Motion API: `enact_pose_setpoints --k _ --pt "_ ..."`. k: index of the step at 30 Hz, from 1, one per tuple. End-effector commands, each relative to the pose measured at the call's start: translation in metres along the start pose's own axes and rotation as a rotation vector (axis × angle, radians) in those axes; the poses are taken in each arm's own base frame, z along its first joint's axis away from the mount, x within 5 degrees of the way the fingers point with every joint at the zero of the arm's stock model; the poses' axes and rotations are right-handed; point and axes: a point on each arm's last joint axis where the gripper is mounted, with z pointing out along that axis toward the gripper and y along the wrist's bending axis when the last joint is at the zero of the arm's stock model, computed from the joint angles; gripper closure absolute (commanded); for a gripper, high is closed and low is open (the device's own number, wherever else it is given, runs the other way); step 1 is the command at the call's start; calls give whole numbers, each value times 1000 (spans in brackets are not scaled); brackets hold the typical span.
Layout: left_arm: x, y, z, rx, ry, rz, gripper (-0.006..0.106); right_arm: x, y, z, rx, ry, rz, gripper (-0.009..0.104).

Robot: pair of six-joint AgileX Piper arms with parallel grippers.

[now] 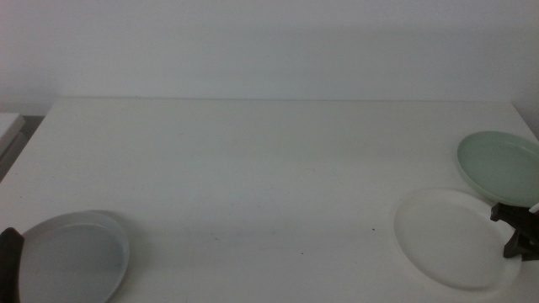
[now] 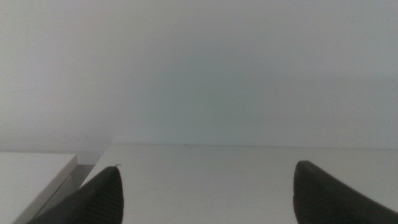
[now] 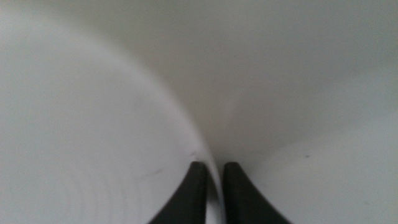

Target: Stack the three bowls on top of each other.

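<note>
white bowl [image 1: 450, 238]: front right of the table, flat on the surface. Right gripper [image 1: 515, 229] sits at its right edge; in the right wrist view the 2 jaws are nearly closed, with the thin rim [image 3: 211, 163] between them, so pinching the rim.
mint green bowl [image 1: 501, 164]: just behind the white one at the table's right edge. Rims look to be touching or overlapping slightly; cannot tell which.
grey-blue bowl [image 1: 72, 257]: front left corner, well apart from the other 2.
stack status: 0 stacked, all 3 on the table [image 1: 269, 168].
handling (judgement): shallow, stiff, likely light plastic or melamine, with a smooth and slippery glaze. The low rim is the only grip point. An edge pinch will let the bowl droop or swing, so lift slowly and keep it level.
left gripper [image 2: 205, 193]: jaws spread wide, nothing between them. Waits at the front left, beside the grey-blue bowl.
</note>
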Motion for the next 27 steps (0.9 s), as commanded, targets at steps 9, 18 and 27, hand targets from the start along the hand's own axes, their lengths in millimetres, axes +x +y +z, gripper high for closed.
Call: enact_pose_setpoints --k 9,18,27 --pt "-1 0 0 1 -12 4 7 4 16 -9 -20 9 -142 97" --pt "-1 0 0 1 -12 4 7 -3 102 -51 -160 -38 -326 97" --pt "-1 0 0 1 -12 4 7 -22 187 -80 -315 -114 -461 97"
